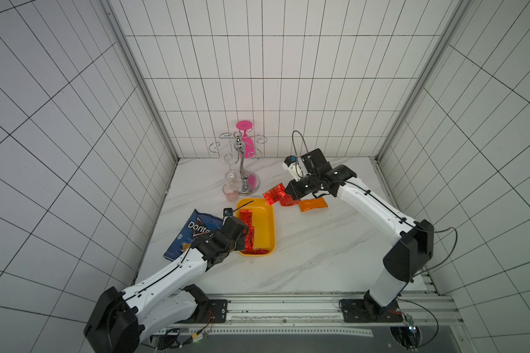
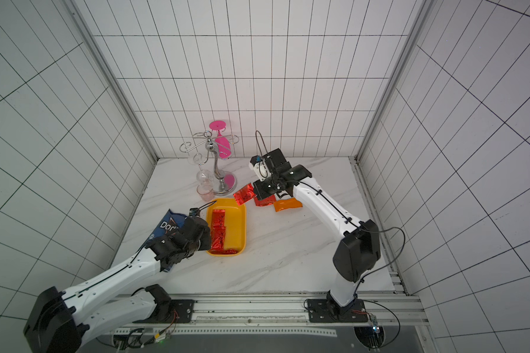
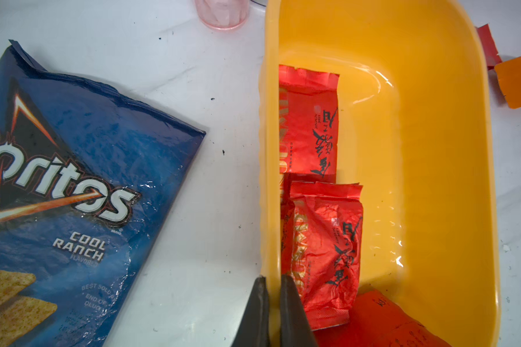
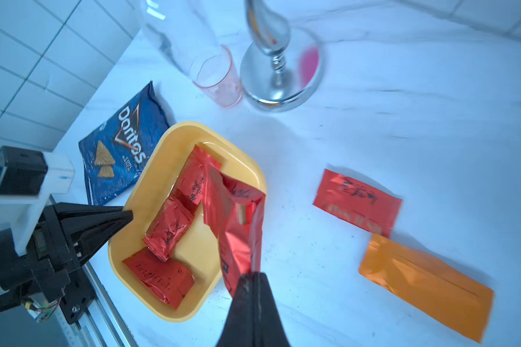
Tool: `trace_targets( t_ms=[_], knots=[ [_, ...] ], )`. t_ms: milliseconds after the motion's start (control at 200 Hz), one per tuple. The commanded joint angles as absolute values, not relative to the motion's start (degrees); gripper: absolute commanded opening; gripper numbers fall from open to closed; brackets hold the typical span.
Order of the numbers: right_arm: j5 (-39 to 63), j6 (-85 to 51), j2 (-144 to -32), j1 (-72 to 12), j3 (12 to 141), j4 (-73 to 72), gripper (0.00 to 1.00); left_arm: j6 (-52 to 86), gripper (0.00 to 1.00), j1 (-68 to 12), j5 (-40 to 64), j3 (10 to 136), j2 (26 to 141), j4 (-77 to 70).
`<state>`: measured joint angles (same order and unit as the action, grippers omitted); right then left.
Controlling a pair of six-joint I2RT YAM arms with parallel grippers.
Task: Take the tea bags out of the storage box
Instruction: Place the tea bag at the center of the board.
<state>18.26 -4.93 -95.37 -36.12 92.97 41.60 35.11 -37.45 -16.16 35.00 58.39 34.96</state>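
The right claw [image 4: 253, 275] is pinched tight on one end of the hanging red tea bag [image 4: 238, 222], which droops crumpled from it, lifted clear of the storage box [image 1: 265, 226]. In both top views that bag sits just past the box's upper right corner. The loose red tea bag [image 4: 357, 204] and the orange tea bag [image 4: 424, 282] already lie on the tabletop [image 1: 318, 244] just to its right, so I'd judge the set-down to be a short carry rightward.

The box's long axis runs up and down the top frames. Three red tea bags [image 3: 325, 249] are left inside, two end to end along its left wall and a third across the lower end, all nearer the left arm. That arm is busy, though. The left wrist view shows the left claw [image 3: 272, 281] closed on the box wall, one finger inside and one outside. The top views hide that grip beneath the wrist. The right wrist view shows the crosswise bag most plainly.
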Motion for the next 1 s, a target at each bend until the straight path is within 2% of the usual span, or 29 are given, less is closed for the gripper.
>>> trace_targets(
  t_ms=[0, 205, 335, 420, 600, 830, 995],
  knots=[
    [15.6, -11.9, -91.6, -28.0, 85.1, 38.2, 0.00, 35.5, 0.00, -37.6, -17.6, 34.6, 58.5, 34.1],
    [14.5, -25.0, -86.8, -8.2, 69.9, 29.1, 0.00, 35.4, 0.00, -37.5, -17.4, 34.7, 58.5, 34.0],
    [13.9, -29.9, -88.6, 2.5, 62.9, 23.5, 0.00, 35.3, 0.00, -37.5, -17.3, 34.6, 58.4, 33.9],
    [18.2, -30.7, -92.0, 6.8, 62.4, 21.1, 0.00, 35.4, 0.00, -37.5, -17.2, 34.6, 58.3, 33.9],
    [22.9, -30.7, -97.9, 6.9, 64.8, 21.3, 0.00, 35.3, 0.00, -37.5, -17.2, 34.3, 57.5, 33.7],
    [23.4, -29.6, -102.4, 4.1, 64.9, 22.8, 0.00, 35.3, 0.00, -37.5, -17.1, 34.2, 57.6, 33.7],
    [19.9, -29.3, -101.9, 3.4, 64.0, 24.4, 0.02, 35.3, 0.00, -37.5, -17.1, 34.3, 57.7, 33.7]
  ],
)
